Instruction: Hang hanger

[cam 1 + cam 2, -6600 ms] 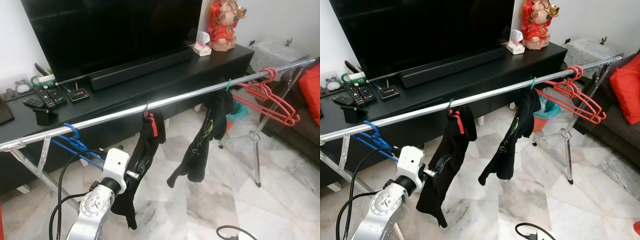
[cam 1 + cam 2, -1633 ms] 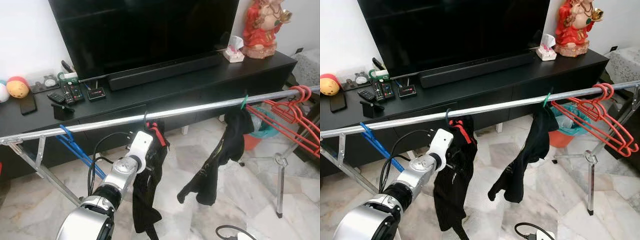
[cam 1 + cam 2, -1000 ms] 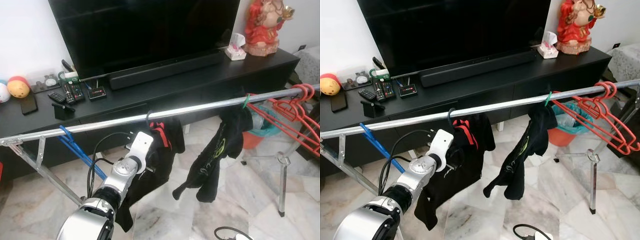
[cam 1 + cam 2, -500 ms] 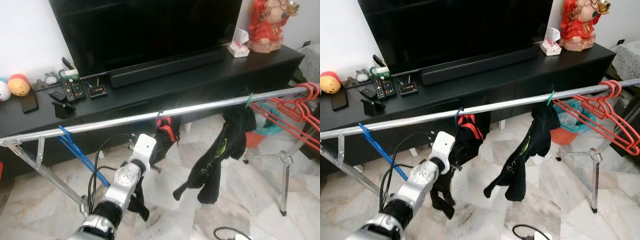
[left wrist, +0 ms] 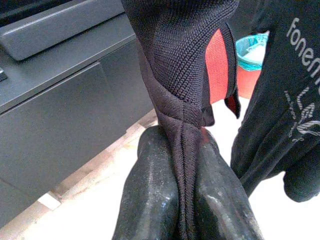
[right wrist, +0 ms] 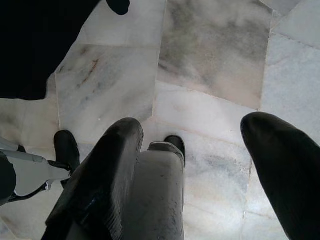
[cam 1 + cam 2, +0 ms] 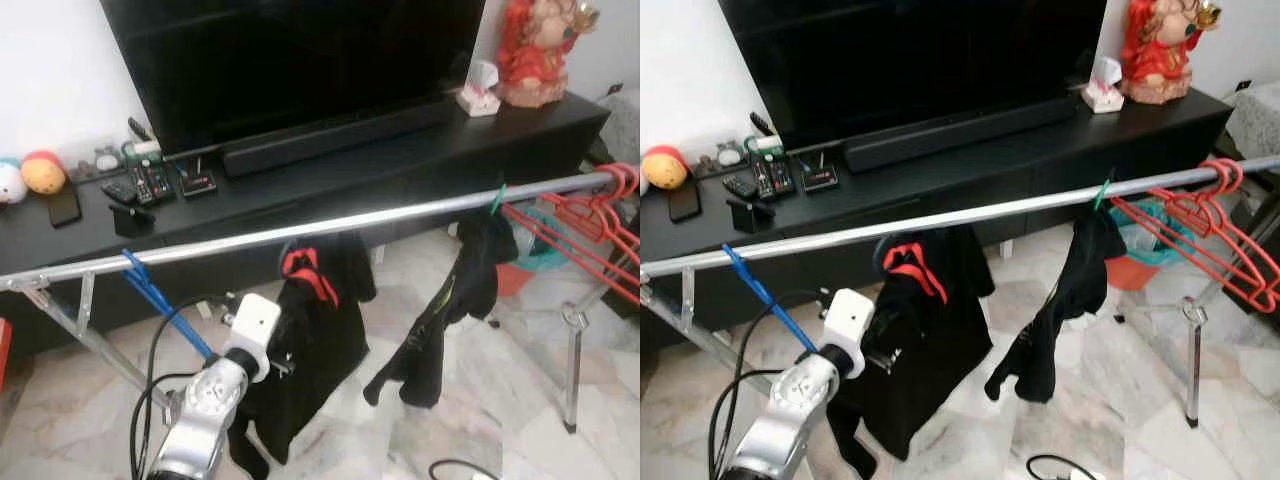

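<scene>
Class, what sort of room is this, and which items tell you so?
Probably a home living room: a large television on a long black media unit, remote controls beside it, and a clothes rail with laundry.

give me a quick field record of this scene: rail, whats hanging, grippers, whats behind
rail: metal rail running across in front of the robot
hanging: black shirt, dark garment, red hangers, blue hanger
left gripper: shut on a fold of the black shirt, below the rail
right gripper: open, pointing at the marble floor
behind: black TV stand with TV, soundbar, remotes
</scene>
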`<state>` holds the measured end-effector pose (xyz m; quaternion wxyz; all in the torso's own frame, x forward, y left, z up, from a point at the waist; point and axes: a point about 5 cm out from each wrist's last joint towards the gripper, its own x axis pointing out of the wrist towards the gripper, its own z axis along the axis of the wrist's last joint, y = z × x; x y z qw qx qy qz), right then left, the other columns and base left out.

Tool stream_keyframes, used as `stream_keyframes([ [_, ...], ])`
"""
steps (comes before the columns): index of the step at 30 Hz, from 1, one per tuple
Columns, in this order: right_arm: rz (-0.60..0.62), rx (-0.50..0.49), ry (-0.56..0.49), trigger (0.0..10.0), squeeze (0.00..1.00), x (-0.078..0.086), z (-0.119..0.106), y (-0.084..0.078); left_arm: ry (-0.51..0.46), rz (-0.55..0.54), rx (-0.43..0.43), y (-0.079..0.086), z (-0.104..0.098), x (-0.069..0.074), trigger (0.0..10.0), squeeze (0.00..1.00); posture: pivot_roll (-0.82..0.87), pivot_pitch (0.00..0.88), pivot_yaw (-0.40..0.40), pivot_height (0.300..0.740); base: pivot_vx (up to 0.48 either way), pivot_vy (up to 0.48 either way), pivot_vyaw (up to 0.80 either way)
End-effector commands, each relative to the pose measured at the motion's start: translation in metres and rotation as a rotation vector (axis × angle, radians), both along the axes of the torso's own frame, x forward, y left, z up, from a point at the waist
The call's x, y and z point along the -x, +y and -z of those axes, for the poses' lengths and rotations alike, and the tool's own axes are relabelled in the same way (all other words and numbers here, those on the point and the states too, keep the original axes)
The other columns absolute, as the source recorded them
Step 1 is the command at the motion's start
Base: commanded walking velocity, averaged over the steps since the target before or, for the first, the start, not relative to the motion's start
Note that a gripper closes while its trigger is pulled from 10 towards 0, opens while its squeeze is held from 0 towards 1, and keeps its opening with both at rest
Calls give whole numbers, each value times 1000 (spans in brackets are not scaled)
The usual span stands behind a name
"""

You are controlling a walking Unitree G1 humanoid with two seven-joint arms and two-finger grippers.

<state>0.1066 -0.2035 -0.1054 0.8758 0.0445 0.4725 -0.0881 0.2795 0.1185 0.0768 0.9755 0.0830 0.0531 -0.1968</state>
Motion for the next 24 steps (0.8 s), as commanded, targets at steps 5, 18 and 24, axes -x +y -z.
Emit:
stream_keyframes([
  [5, 8, 4, -6, 10000, 0, 0, 0, -1, -17, -1, 20, 0, -15, 3, 10000, 0, 47, 0, 50, 740, 0, 0, 0],
  [18, -5, 26, -26, 10000, 0, -5, -2, -2, -3, -8, 15, -5, -21, 6, 10000, 0, 55, 0, 42, 740, 0, 0, 218],
  [24, 1, 18, -22, 10000, 0, -4, -2, -2, 5, 1, 19, -8, -21, 7, 10000, 0, 53, 0, 42, 740, 0, 0, 533],
])
